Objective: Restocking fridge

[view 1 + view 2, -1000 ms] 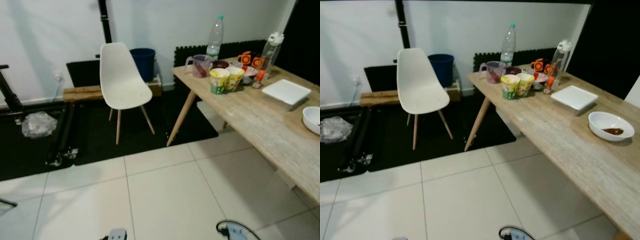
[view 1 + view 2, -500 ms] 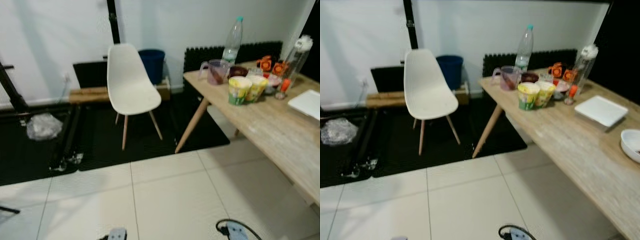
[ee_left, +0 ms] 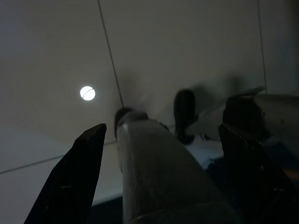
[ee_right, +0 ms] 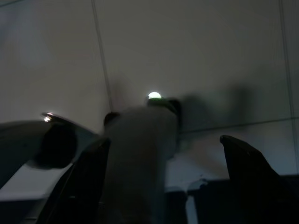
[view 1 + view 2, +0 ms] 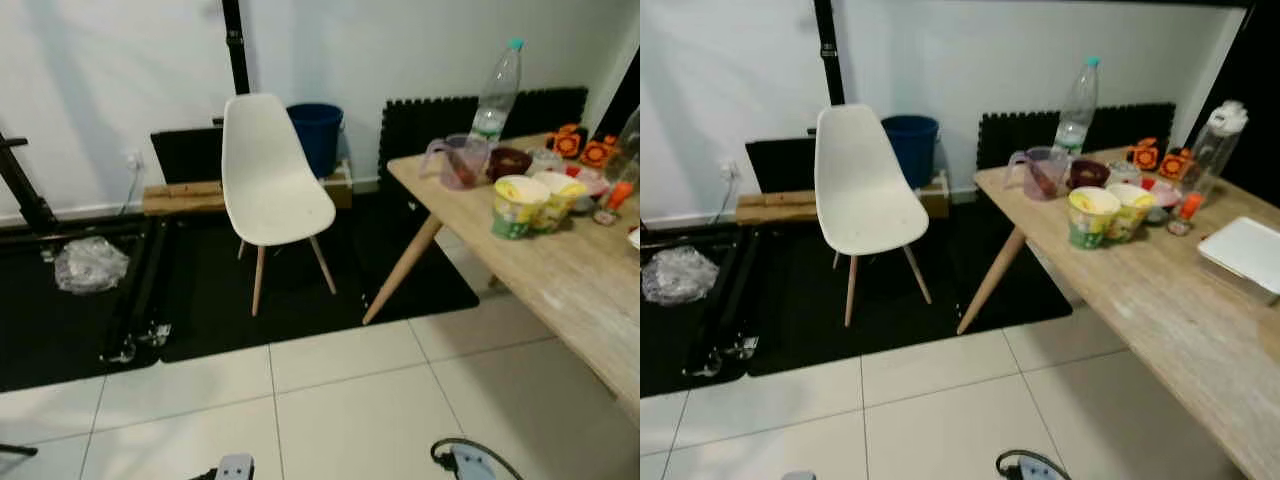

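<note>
Far left, on the black floor mat (image 5: 60, 330): a crumpled clear plastic bag (image 5: 88, 266) beside a slanted black metal stand (image 5: 22, 188). Behind, against the white wall (image 5: 110, 70): a low wooden plank (image 5: 185, 197) and a black vertical pole (image 5: 235, 48). Centre: a white moulded plastic chair with pale wooden legs (image 5: 270, 185), standing on the mat; just behind it, a dark blue round bucket (image 5: 317, 135). Further right, black foam panels (image 5: 430, 120) leaning along the wall.

Right: a long light-wood table with angled legs (image 5: 1160, 300). At its far end, a tall clear plastic water bottle with a teal cap (image 5: 1077, 105), a translucent purple measuring jug (image 5: 1042, 172), a dark red small bowl (image 5: 1089, 173), two yellow-green printed paper cups (image 5: 1105, 213) touching each other, two small orange objects (image 5: 1160, 160), a clear flask with a white lid (image 5: 1217, 145), a small orange-capped bottle (image 5: 1185, 210). Nearer, a white square dish (image 5: 1248, 252).

Foreground: pale glossy floor tiles (image 5: 330, 400).

Both arms hanging idle over the tiles. Left gripper (image 3: 163, 154): black fingers (image 3: 70, 182) spread wide, holding nothing. Right gripper (image 4: 163, 163): fingers (image 4: 247, 172) likewise wide apart and empty, dim and blurred.
</note>
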`<state>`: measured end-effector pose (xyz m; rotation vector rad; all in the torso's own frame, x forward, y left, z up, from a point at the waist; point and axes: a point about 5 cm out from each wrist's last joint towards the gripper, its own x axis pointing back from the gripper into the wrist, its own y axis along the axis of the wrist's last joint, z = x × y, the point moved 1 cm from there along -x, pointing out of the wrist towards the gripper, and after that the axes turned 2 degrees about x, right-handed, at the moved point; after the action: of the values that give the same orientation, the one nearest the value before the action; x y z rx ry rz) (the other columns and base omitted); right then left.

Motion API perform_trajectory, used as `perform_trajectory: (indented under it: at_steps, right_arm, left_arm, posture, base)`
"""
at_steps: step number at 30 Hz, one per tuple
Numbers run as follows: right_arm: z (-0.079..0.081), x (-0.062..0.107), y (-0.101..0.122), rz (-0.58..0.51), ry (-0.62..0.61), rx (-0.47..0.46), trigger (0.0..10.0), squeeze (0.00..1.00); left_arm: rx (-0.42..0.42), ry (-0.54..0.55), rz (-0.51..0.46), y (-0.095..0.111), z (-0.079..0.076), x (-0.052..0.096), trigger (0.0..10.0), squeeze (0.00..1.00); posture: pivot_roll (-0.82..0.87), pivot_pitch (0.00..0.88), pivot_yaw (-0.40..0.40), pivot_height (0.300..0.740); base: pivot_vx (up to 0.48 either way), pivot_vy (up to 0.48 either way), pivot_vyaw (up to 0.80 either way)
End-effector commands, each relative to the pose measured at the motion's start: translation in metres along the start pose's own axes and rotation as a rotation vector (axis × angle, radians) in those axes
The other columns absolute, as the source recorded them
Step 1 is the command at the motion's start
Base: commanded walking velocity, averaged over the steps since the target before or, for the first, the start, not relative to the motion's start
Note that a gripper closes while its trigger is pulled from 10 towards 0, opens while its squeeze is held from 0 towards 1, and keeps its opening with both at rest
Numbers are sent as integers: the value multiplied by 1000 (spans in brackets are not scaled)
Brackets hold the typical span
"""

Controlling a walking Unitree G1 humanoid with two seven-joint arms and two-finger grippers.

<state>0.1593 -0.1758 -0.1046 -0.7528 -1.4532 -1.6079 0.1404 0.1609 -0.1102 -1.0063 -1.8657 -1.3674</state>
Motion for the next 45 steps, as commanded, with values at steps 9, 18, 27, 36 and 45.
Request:
perform_trajectory:
  at_steps: [9,18,27,36,45]
  right_arm:
    - [-4,0,5,-10,-13,33,10000,0]
    - [-3,0,6,-11,-14,45,10000,0]
    - [-2,-1,9,-21,-14,61,10000,0]
    - [8,-5,51,-139,16,228,10000,0]
    - [36,0,129,-371,162,413,10000,0]
  left_arm:
    - [-6,-1,13,-3,-2,0,10000,0]
    - [-5,1,10,-1,-2,-1,10000,0]
    - [4,9,9,-2,-1,0,10000,0]
    - [23,14,6,0,0,0,10000,0]
    - [30,1,17,-2,-1,-1,10000,0]
  posture:
    - [-56,0,4,740]
    - [-56,0,4,740]
    - [-59,0,7,740]
    - [-57,0,6,740]
    - [-61,0,7,740]
  base:
    - [369,0,0]
    - [358,0,0]
    - [270,0,0]
    - [0,0,0]
    - [0,-308,0]
